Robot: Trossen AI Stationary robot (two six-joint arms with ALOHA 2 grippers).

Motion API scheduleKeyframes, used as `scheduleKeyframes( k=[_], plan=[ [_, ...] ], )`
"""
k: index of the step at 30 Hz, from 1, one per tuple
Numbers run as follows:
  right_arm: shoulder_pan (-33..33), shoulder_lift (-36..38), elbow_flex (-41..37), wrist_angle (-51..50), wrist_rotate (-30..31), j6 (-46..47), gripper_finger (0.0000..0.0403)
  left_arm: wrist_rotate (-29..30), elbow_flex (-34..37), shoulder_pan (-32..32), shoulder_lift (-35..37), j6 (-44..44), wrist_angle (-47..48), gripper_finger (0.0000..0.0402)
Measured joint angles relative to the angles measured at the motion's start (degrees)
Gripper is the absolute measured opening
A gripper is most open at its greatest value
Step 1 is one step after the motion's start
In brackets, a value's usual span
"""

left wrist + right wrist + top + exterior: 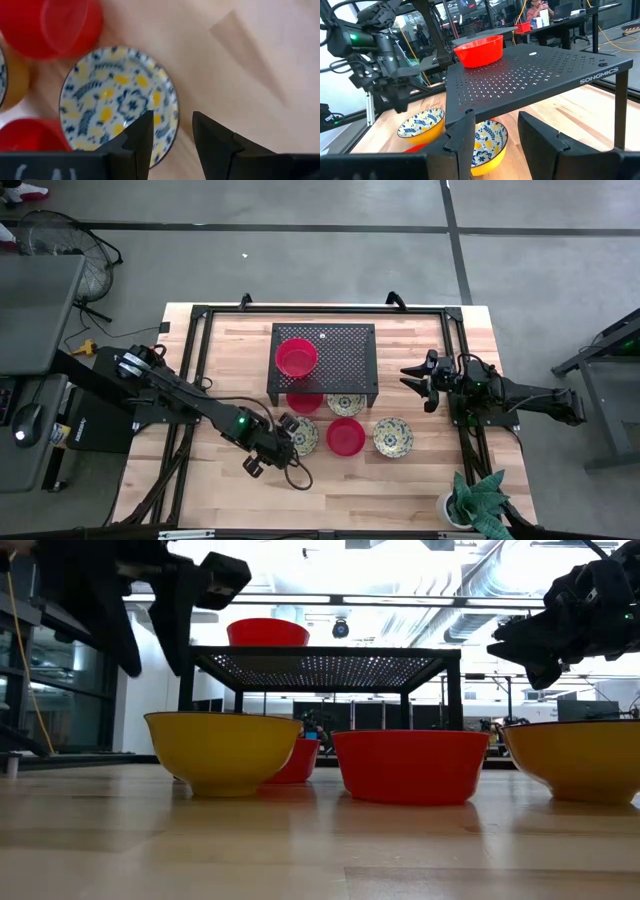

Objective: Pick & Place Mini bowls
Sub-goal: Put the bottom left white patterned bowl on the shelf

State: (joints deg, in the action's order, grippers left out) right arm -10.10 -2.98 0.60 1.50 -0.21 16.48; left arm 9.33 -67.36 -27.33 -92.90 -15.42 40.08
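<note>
Six mini bowls show in the high view. One red bowl (296,358) stands on the black perforated rack (345,340). Another red bowl (305,401) and a floral one (345,404) sit at the rack's near edge. A floral bowl (303,436), a red bowl (345,437) and a floral bowl (393,437) stand in a row nearer. My left gripper (289,435) is open and hovers over the left floral bowl (117,105), one finger above its inside, one beyond its rim. My right gripper (405,377) is open, raised right of the rack.
The rack's top (535,70) stands on legs, with bowls (487,142) partly under it. Black frame rails (460,370) run along the table's sides. A potted plant (480,500) stands at the near right corner. Bare wood (230,360) lies left of the rack.
</note>
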Motion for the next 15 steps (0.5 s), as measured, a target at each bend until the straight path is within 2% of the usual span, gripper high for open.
scheduleKeyframes(
  k=[9, 15],
  plan=[
    [0.0, 0.0, 0.0, 0.0, 0.0, 0.0, 0.0138, -1.21, 2.69, 0.02, 0.02, -4.95, -0.08, 0.0131],
    [0.01, 0.0, 0.0, 0.0, 0.0, 0.0, 0.0138, 0.4, 3.64, 0.02, 0.0, -8.32, -0.16, 0.0132]
  ],
)
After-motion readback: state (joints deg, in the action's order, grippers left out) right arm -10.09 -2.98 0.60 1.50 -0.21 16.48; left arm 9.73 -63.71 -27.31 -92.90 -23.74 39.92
